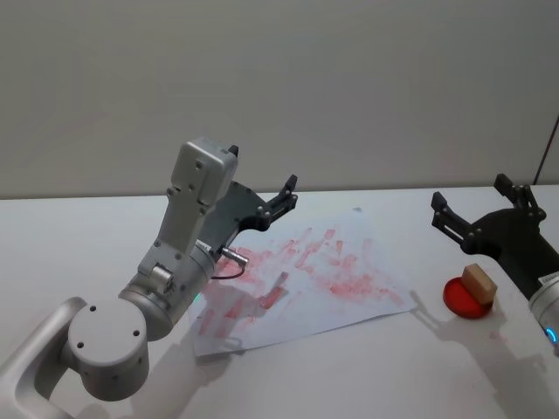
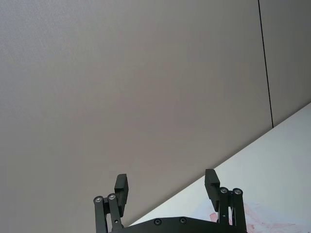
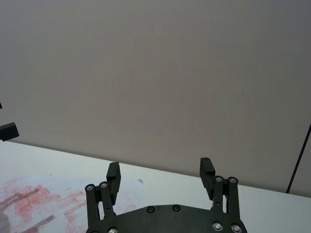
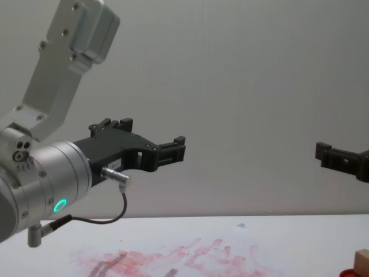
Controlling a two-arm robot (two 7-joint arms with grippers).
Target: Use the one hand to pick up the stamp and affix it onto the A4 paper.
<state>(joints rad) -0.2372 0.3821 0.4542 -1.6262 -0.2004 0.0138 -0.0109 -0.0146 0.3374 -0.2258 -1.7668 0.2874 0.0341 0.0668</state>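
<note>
While I watch from far away, the small tan wooden block stamp [image 1: 479, 284] sits on top of the flat round red ink pad [image 1: 454, 298], on the right side of the white table [image 1: 87, 236]. The white A4 paper [image 1: 367, 253] with smeared red marks lies flat in the middle, a little apart from the pad. My right gripper [image 1: 470, 195] hangs in the air near the stamp and my left gripper [image 1: 278, 202] hangs over the paper, both with black fingers spread wide and holding nothing, before the grey wall [image 1: 349, 87].

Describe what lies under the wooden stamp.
The stamp sits on a round red ink pad on the table. The pad beneath it and the stamp's underside are covered. The right end effector hangs open, apart from it.
</note>
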